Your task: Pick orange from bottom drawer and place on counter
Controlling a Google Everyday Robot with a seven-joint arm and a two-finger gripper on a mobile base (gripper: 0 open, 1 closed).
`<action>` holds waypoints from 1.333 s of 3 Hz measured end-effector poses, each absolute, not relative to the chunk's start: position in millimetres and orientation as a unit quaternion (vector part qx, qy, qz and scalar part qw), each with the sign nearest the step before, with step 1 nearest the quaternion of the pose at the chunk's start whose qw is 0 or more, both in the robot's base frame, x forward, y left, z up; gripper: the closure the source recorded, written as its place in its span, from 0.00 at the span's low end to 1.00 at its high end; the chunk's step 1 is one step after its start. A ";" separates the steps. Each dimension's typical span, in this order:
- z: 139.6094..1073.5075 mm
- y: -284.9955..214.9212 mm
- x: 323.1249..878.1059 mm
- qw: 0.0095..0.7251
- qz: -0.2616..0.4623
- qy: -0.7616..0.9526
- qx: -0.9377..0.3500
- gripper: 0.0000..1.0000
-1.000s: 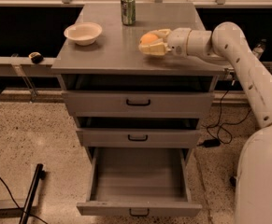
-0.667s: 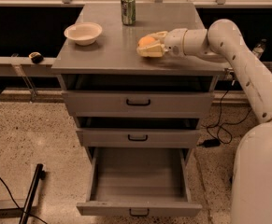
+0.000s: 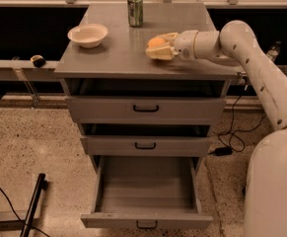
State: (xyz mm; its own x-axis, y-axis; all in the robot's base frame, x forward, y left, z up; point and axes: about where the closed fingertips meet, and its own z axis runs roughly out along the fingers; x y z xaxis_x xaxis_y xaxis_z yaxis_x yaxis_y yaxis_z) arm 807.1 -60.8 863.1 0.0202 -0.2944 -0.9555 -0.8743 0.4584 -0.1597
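The orange (image 3: 156,42) sits between the two fingers of the hand (image 3: 156,46), which are opening on either side of it, so the hand is letting go of the fruit. It is at about 3 o'clock from the middle of the counter (image 3: 113,58) and well inside that surface's edges.

By my reading the lift from the bottom drawer (image 3: 145,222) is done. That drawer stands pulled out at 6 o'clock, with nothing visible inside. The step in hand is the placing. The next move calls for spreading the fingers further, gently enough that the round fruit does not roll. The hand then has to draw back toward 3 o'clock without nudging it.

The bowl (image 3: 88,34) at 9 o'clock and the can (image 3: 135,10) at 11 o'clock are both well apart from the orange and should not be in the way.

I cannot tell whether the orange already touches the counter or hangs just above it, because the lower finger covers its underside. Only its top shows. The arm (image 3: 251,58) runs off toward 4 o'clock, and the robot's body is cut off at the frame's edge
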 end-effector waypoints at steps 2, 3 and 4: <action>863.1 -60.9 807.0 0.554 0.261 0.649 -0.450 0.00; 889.9 -102.0 783.3 0.527 0.226 0.671 -0.469 0.00; 926.1 -156.1 748.7 0.527 0.189 0.691 -0.456 0.00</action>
